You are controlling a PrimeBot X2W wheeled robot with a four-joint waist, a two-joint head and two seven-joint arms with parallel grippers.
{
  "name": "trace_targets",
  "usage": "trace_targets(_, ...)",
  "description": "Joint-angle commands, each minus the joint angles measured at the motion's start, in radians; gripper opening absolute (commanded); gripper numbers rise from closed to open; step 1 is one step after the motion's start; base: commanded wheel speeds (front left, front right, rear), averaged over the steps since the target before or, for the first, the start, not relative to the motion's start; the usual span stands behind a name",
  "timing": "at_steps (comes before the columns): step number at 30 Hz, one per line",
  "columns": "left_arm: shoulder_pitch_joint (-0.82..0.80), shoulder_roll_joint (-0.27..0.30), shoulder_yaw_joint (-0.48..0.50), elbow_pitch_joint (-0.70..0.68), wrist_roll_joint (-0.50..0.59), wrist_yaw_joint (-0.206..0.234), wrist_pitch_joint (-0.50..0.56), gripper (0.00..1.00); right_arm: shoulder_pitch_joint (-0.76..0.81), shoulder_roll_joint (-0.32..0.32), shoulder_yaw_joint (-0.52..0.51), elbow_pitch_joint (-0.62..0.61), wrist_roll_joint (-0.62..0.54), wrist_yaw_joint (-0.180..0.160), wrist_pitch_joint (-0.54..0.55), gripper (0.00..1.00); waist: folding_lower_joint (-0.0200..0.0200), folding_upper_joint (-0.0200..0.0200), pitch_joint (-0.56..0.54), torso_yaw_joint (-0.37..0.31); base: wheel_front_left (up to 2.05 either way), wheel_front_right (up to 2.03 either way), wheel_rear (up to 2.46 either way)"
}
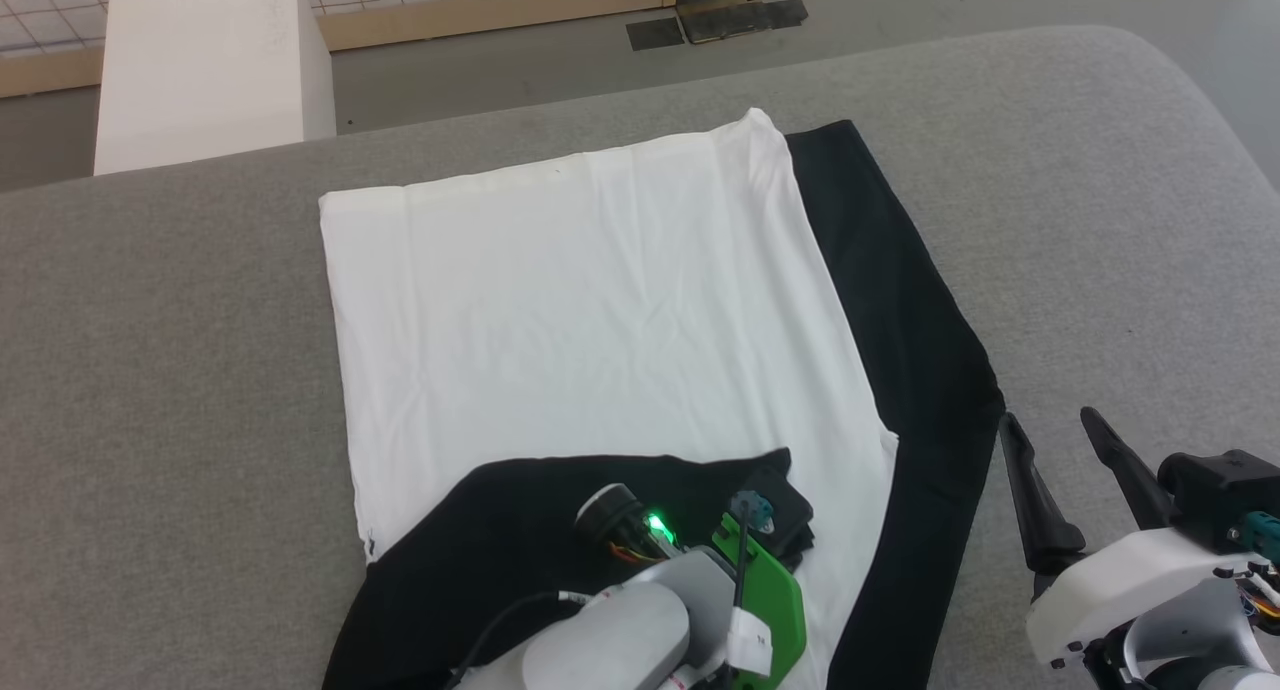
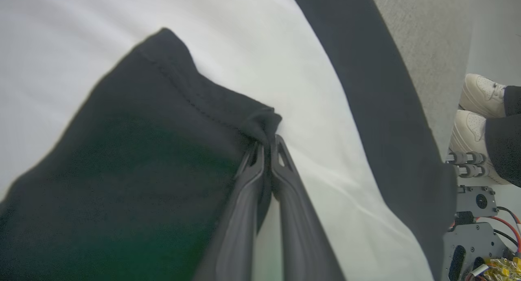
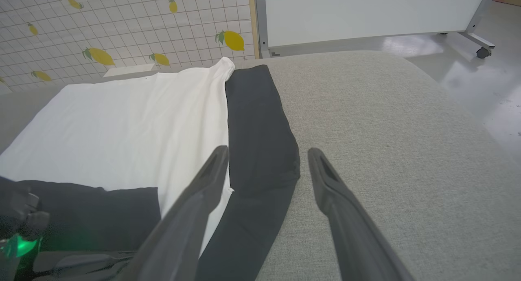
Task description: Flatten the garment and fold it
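Grey surface (image 1: 1100, 220): left end effector (image 2: 268, 144) clenched on garment (image 1: 600, 310) sleeve, right end effector (image 3: 266, 159) spread.

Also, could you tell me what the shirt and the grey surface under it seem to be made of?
The garment: probably a soft cotton-like jersey knit, matte; it lies limp with fine creases and bunches where the left gripper pinches it. The grey surface: seemingly woven upholstery cloth over padding, matte; a flecked weave shows and its edge curves softly.
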Motion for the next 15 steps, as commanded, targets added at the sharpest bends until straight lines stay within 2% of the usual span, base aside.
trace_targets(1,0.031,0.0,-0.024,0.007,-0.027,-0.013,0.019,0.59,-0.007,0.003,0.002,0.002,0.002,-0.002,-0.005,1.0,0.0,0.0084,-0.003,0.007,0.0,0.0,0.0)
trace_targets(2,0.028,0.0,-0.026,-0.003,-0.035,-0.011,0.017,0.92,-0.007,0.003,0.001,0.002,0.002,-0.002,-0.005,1.0,0.0,0.0084,-0.004,0.01,0.0,0.0,0.0)
trace_targets(3,0.026,0.0,-0.021,-0.02,-0.048,-0.005,0.006,1.0,-0.006,0.003,-0.001,0.002,0.001,-0.002,-0.005,1.0,0.0,0.0084,-0.008,0.015,0.0,0.0,0.0)
trace_targets(9,0.016,0.014,0.061,-0.142,-0.079,0.063,-0.11,1.0,0.011,0.003,-0.022,-0.004,-0.003,-0.002,-0.001,1.0,0.0,0.0084,-0.038,0.05,0.0,0.0,0.0)
trace_targets(15,0.057,0.108,0.175,-0.329,-0.097,0.135,-0.244,1.0,0.017,0.003,-0.035,-0.017,-0.008,-0.002,0.004,1.0,0.0,0.0084,-0.06,0.09,0.0,0.0,0.0)
